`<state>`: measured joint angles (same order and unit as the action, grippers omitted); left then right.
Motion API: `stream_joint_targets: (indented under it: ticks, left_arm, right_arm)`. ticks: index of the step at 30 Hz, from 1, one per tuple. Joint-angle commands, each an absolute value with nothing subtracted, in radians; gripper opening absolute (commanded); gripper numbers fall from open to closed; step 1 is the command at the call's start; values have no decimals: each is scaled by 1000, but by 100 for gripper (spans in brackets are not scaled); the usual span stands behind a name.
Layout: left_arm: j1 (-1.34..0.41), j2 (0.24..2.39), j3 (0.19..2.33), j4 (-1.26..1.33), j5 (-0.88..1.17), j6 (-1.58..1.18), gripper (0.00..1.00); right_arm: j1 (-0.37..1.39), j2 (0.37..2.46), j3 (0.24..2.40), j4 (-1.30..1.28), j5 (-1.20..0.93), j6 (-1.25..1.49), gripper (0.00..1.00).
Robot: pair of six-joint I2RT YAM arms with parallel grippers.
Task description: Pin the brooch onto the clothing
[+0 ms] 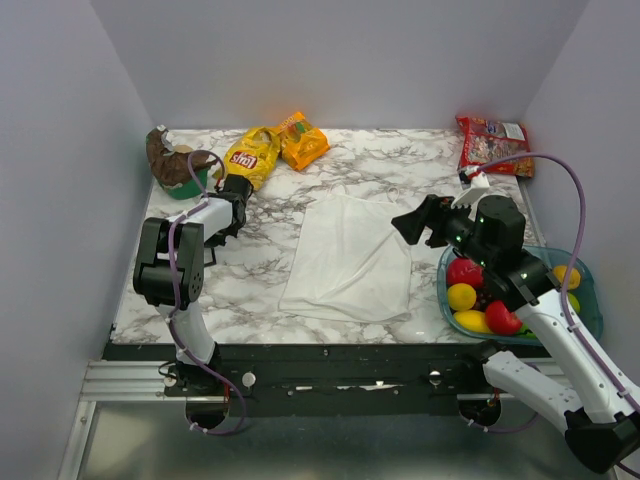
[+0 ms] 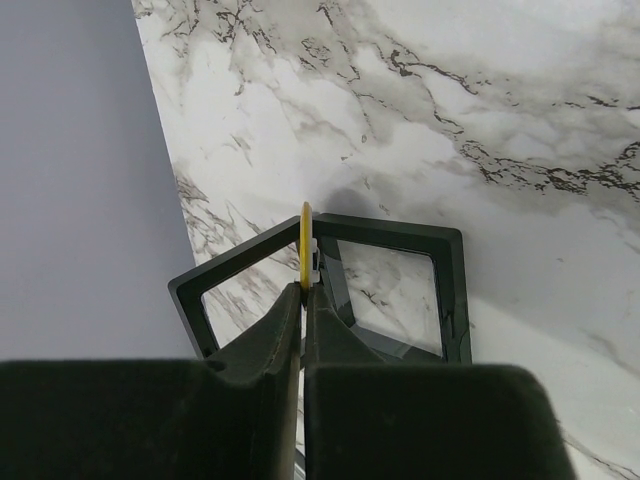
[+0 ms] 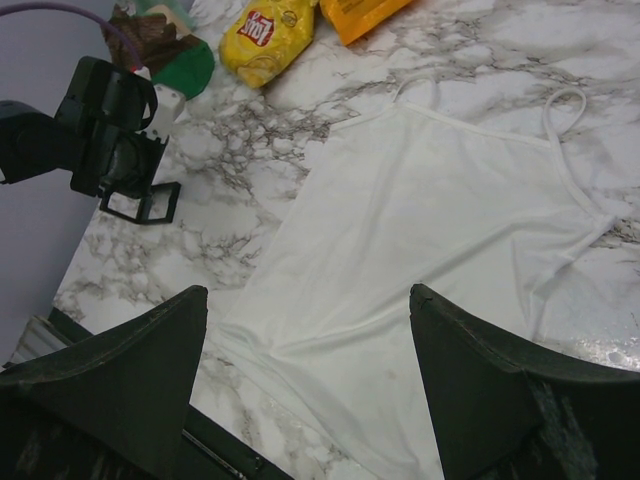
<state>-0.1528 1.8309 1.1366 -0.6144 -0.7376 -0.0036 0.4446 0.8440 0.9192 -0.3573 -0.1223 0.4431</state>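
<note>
In the left wrist view my left gripper (image 2: 304,290) is shut on the brooch (image 2: 305,243), a thin gold-yellow disc seen edge-on, sticking up between the fingertips. Below it lies the open black square frame (image 2: 445,290) on the marble. From above, the left gripper (image 1: 236,190) is at the table's left back. The clothing, a white strappy top (image 1: 350,255), lies flat in the middle and fills the right wrist view (image 3: 420,230). My right gripper (image 3: 310,300) is open and empty, held above the top's right side; from above it (image 1: 410,224) is at the garment's right edge.
A yellow crisp bag (image 1: 250,155) and an orange packet (image 1: 302,140) lie at the back. A brown and green thing (image 1: 175,165) sits at the back left. A red snack bag (image 1: 492,143) is at the back right. A teal basket (image 1: 590,305) of fruit stands at the right.
</note>
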Motion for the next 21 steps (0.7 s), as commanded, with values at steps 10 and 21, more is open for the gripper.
stream_joint_targets:
  ticks: [10, 21]
  left_arm:
    - [-147, 1740, 1129, -589, -730, -18, 0]
    - [-156, 1439, 1065, -456, -309, -44, 0]
  right_arm:
    - [440, 818, 899, -337, -140, 423, 89]
    - [442, 790, 902, -368, -172, 439, 89]
